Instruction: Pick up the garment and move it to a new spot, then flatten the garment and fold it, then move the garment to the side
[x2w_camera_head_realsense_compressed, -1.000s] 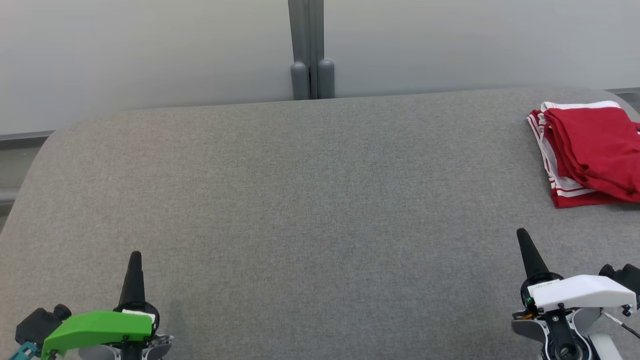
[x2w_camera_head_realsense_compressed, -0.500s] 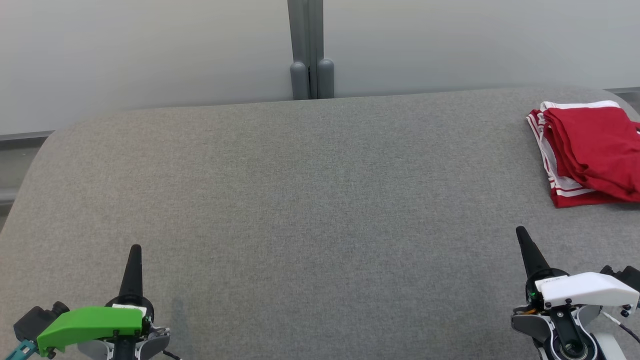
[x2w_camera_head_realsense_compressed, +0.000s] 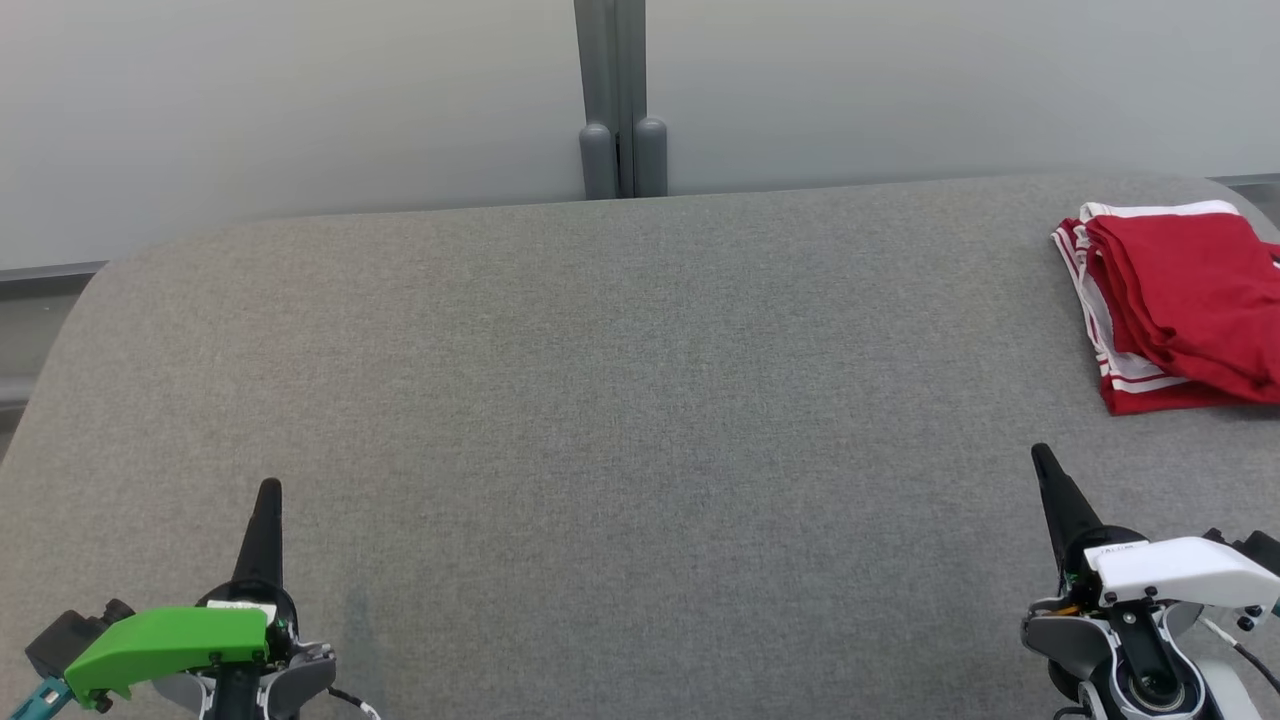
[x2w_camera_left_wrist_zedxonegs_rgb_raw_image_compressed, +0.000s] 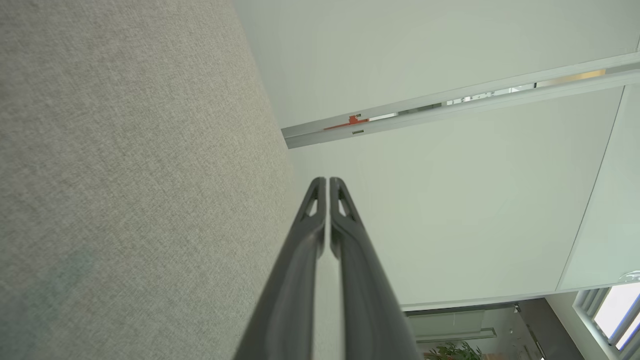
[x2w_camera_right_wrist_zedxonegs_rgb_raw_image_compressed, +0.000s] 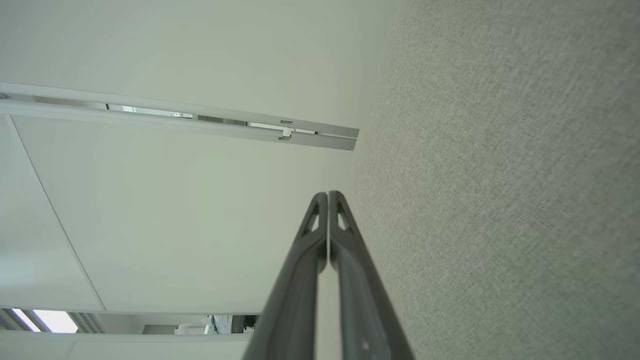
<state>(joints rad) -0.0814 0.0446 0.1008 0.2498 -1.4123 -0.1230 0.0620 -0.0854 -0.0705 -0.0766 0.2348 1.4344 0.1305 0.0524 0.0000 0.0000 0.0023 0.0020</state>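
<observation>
While the folded red garment (x2w_camera_head_realsense_compressed: 1180, 300) with white stripes lay at the far right of the grey tabletop (x2w_camera_head_realsense_compressed: 620, 400), both arms sat at the near edge. The left gripper (x2w_camera_head_realsense_compressed: 269, 490), ahead of its green cover (x2w_camera_head_realsense_compressed: 165, 640), was clenched, its fingers (x2w_camera_left_wrist_zedxonegs_rgb_raw_image_compressed: 300, 260) pressed tip to tip. The right gripper (x2w_camera_head_realsense_compressed: 1043, 458), ahead of its white cover (x2w_camera_head_realsense_compressed: 1185, 570), was likewise clenched, fingers (x2w_camera_right_wrist_zedxonegs_rgb_raw_image_compressed: 295, 280) tip to tip, near the garment's near edge but apart from it. A grey post (x2w_camera_head_realsense_compressed: 620, 100) stood behind the far edge.

Head view overlooks grey surface (x2w_camera_head_realsense_compressed: 600, 400); wrist views skim it, facing wall (x2w_camera_left_wrist_zedxonegs_rgb_raw_image_compressed: 450, 200).
</observation>
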